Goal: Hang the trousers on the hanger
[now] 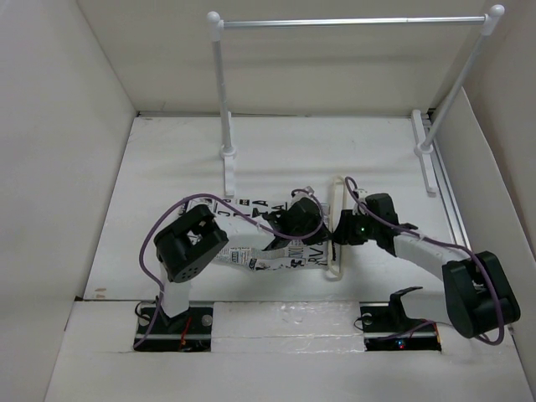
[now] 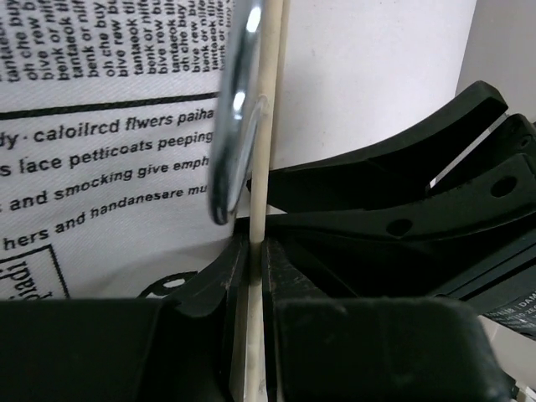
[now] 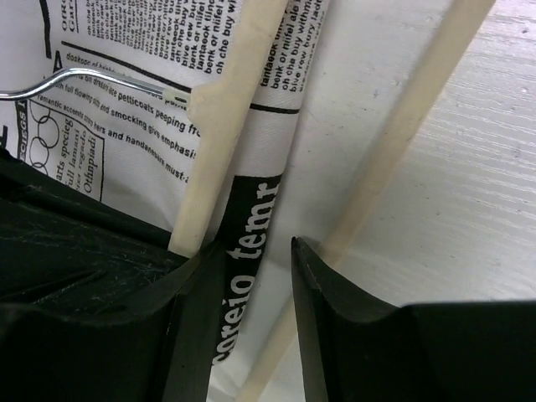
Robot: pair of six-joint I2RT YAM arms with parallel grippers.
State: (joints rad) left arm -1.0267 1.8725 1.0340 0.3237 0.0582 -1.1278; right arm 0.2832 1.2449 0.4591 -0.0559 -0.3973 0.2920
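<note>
- Trousers [image 1: 289,255] largely covered in the top view by both arms at mid-frame; only a strip of newsprint cloth shows, waist and leg ends not told apart.
- Lies flat on the table [image 1: 167,167], long axis running left to right across the middle of the frame.
- Hanger [image 1: 335,266] sits at the right end of that strip, long axis running top to bottom of the frame, its middle stretch partly hidden by both grippers.
- Left wrist view: left gripper [image 2: 251,251] pinched tight on one cream bar of the hanger, which runs straight up the frame and is cut off at both edges; wire hook [image 2: 234,109] blurred, just beside the bar.
- Right wrist view: right gripper [image 3: 254,251] with fingers parted, a black printed band of the trousers in the gap; cannot tell whether the pads touch the cloth.
- Same view: two hanger bars slant to the upper right, with printed cloth between them and their ends out of frame.
</note>
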